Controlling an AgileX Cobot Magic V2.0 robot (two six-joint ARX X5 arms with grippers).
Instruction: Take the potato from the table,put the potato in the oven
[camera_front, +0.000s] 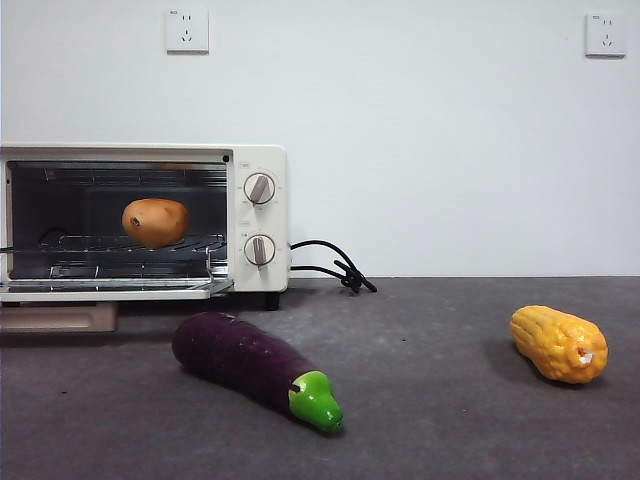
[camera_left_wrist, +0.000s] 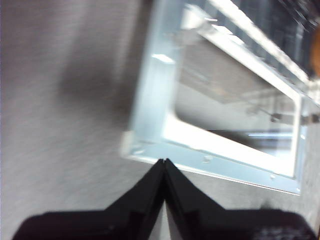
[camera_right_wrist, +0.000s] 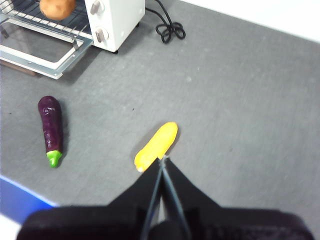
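Note:
The orange-brown potato (camera_front: 155, 221) rests on the wire rack inside the cream-white oven (camera_front: 262, 160), whose glass door (camera_front: 110, 289) lies folded down. From the right wrist view the potato (camera_right_wrist: 57, 7) shows on the rack too. My left gripper (camera_left_wrist: 164, 162) is shut and empty, hovering over the table just short of the lowered door (camera_left_wrist: 150, 110). High above the table, my right gripper (camera_right_wrist: 162, 160) is shut with nothing in it, pointing toward the corn cob from well back. Neither arm shows in the front view.
A purple eggplant (camera_front: 250, 365) with a green tip lies in front of the oven. A yellow corn cob (camera_front: 558, 343) lies at the right. The oven's black cord (camera_front: 335, 265) trails behind on the dark grey table (camera_front: 430, 420).

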